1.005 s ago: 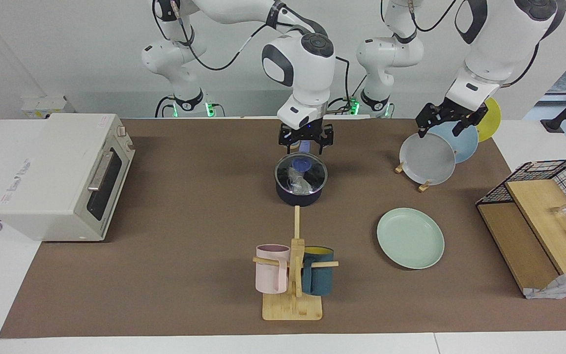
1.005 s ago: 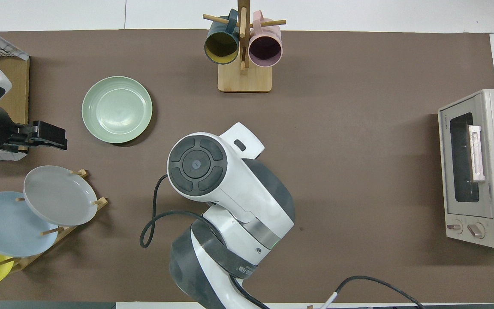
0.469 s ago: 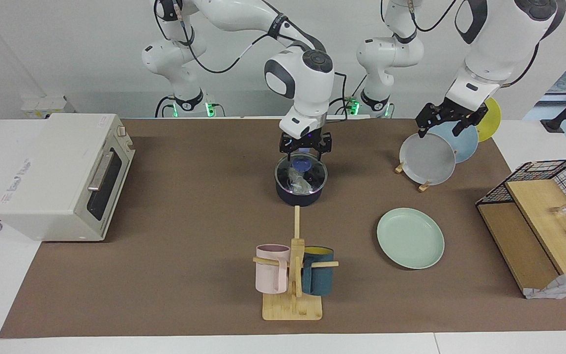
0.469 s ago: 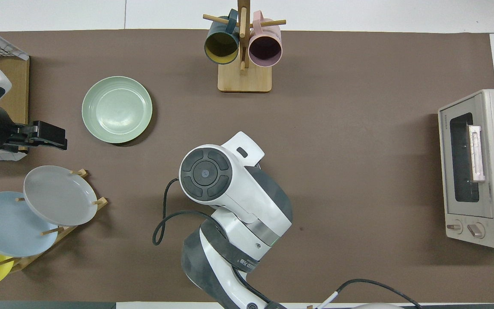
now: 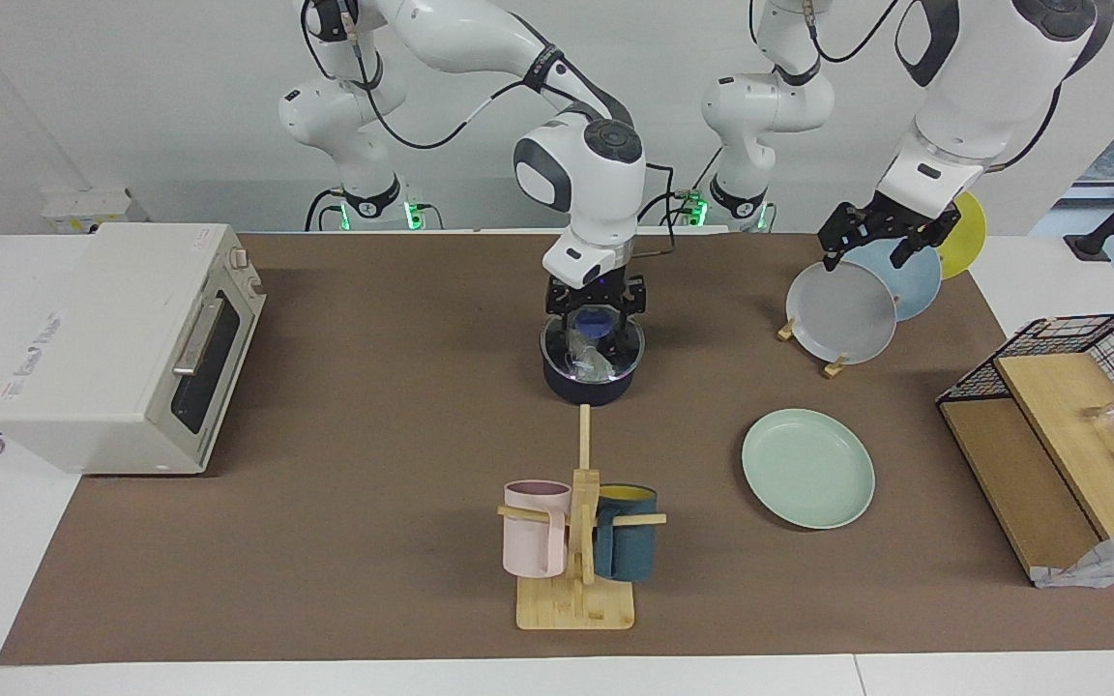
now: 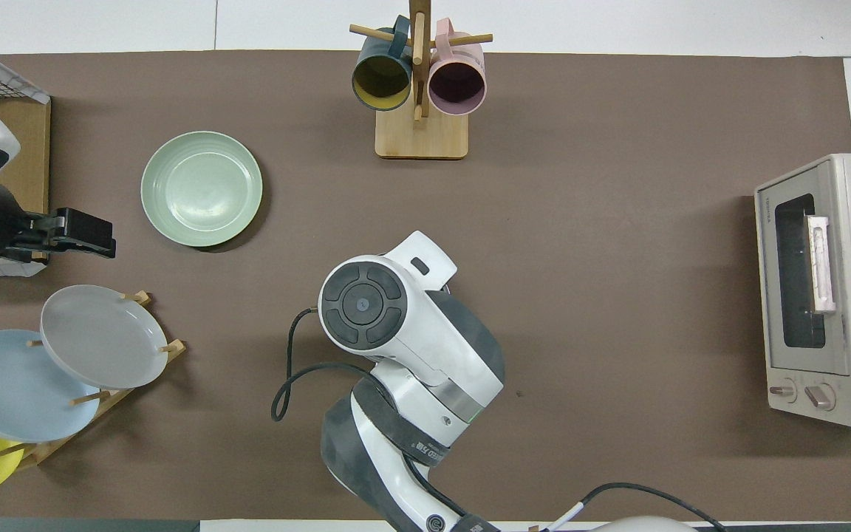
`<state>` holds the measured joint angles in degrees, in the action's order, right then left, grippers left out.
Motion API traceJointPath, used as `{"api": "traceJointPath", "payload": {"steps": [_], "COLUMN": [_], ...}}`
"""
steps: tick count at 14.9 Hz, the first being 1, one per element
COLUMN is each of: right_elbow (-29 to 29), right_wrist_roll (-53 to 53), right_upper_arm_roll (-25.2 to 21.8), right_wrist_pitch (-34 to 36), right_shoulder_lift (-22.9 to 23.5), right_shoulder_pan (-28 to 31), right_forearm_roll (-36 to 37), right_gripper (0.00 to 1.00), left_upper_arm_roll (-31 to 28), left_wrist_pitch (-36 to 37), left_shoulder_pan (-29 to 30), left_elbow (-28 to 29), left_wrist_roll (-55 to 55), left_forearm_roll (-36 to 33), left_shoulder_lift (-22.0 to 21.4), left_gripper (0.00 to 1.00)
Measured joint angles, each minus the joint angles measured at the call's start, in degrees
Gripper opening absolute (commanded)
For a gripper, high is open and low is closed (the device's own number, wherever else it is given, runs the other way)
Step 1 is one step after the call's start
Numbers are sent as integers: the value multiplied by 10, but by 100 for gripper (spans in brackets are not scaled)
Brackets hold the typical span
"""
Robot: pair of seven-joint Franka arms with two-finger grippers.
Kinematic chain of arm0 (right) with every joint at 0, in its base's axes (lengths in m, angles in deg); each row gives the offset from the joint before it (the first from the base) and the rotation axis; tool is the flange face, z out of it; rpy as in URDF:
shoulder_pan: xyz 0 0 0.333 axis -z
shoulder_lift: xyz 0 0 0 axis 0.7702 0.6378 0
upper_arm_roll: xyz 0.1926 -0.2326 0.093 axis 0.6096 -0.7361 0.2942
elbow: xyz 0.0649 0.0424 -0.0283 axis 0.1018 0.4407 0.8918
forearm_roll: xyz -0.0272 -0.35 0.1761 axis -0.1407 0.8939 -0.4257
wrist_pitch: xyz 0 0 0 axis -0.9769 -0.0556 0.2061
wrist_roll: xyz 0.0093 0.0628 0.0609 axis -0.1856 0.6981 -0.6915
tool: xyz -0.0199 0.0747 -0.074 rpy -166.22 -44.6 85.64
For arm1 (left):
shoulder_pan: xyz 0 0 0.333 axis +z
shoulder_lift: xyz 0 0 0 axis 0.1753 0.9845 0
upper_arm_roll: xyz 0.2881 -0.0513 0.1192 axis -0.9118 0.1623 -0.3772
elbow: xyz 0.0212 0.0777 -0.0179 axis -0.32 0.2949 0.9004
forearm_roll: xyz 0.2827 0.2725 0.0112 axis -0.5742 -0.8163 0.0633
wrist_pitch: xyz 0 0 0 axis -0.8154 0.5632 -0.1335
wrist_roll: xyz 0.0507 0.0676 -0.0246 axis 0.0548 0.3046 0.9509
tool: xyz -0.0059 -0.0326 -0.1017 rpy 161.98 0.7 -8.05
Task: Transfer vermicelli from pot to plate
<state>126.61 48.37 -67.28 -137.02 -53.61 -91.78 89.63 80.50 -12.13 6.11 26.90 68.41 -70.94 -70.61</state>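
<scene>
Vermicelli (image 5: pixel 588 360) in pot (image 5: pixel 592 383), right gripper (image 5: pixel 595 323) open around its lid's knob; left gripper (image 5: pixel 871 249) released, waiting

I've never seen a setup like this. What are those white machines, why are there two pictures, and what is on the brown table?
The white machines are two robot arms, each ending in a two-fingered claw. One picture looks at them from across the table; the other looks down from above their own end.

On the table: a dark pot with a glass lid, vermicelli showing through it, a mint-green plate, a mug stand, a toaster oven, a plate rack and a wire basket.

The right claw is open around the lid's blue knob, gripping nothing yet. The left claw, also open and empty, waits over the plate rack.
</scene>
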Motion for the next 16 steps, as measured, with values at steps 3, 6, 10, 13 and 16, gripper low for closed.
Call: {"api": "traceJointPath", "payload": {"steps": [3,6,10,13,16], "right_elbow": [0,0,0,0,0], "right_wrist_roll": [0,0,0,0,0], "right_upper_arm_roll": [0,0,0,0,0], "right_wrist_pitch": [0,0,0,0,0], "right_shoulder_lift": [0,0,0,-1,0], "right_shoulder_pan": [0,0,0,0,0], "right_forearm_roll": [0,0,0,0,0], "right_gripper": [88,81,66,53,53], "left_upper_arm_roll": [0,0,0,0,0], "left_wrist_pitch": [0,0,0,0,0], "left_shoulder_pan": [0,0,0,0,0], "left_elbow": [0,0,0,0,0], "left_wrist_roll": [0,0,0,0,0], "left_forearm_roll": [0,0,0,0,0], "left_shoulder_lift": [0,0,0,0,0], "left_gripper": [100,100,100,100,100]}}
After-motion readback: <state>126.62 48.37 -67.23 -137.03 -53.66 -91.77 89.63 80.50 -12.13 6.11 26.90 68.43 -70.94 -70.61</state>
